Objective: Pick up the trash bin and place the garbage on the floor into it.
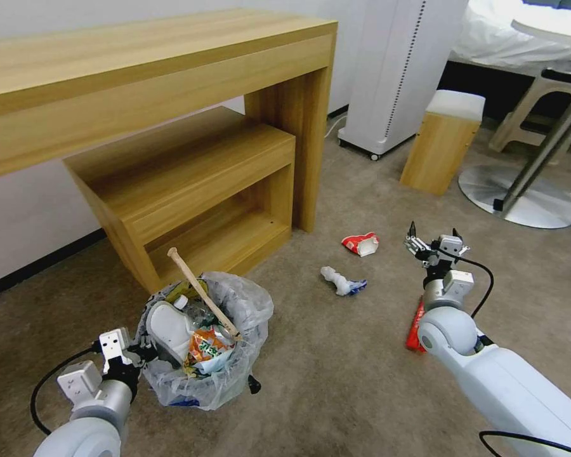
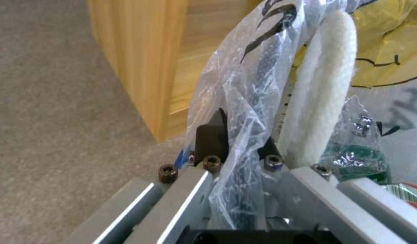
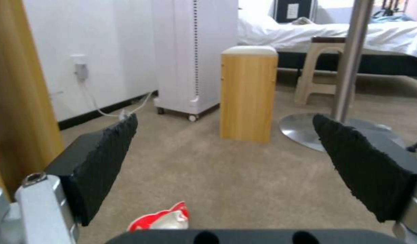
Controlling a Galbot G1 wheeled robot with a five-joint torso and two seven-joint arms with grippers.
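Beige carpet (image 1: pixel 336 355) by the desk (image 1: pixel 171 127) held the bin (image 1: pixel 203 343), its bagged rim pinched in the left gripper (image 2: pixel 238 142), while the right gripper (image 1: pixel 433 244) hovered spread wide and empty near a red wrapper (image 1: pixel 360 243); thin plastic might slip, tipping the overfull bin.

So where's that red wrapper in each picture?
Head view: the wrapper lies on the carpet near the middle, just left of the right gripper.
Right wrist view: it peeks in at the bottom edge, left of middle, by the near finger.
Left wrist view: this one is pressed up against the bin instead.
Shared landmark: the wooden box with a white top, beyond the wrapper in the head and right wrist views.
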